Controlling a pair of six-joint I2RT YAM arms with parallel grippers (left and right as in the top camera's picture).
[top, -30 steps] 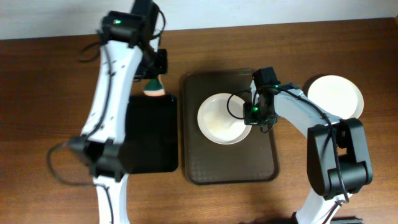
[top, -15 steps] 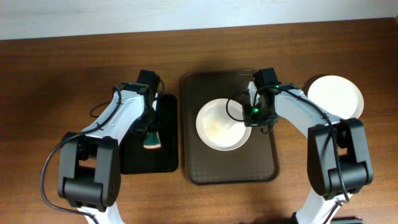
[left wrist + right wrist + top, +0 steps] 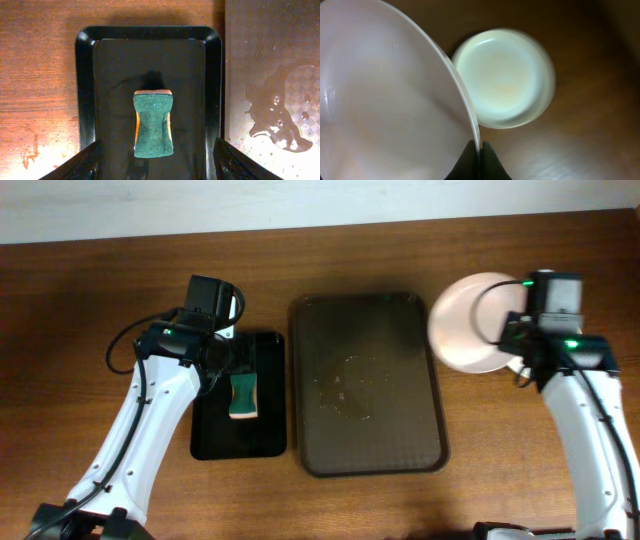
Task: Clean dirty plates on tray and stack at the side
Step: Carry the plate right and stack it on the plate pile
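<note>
White plate (image 3: 385,100) tilted, rim clenched by right end effector (image 3: 480,159), above second plate (image 3: 504,77). Tray (image 3: 366,450) long axis 12–6 o'clock. Left end effector (image 3: 159,167) released, over sponge (image 3: 153,122).

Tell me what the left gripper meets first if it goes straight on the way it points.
Likely the green sponge, lying in the black tray straight ahead of the open left gripper.
</note>
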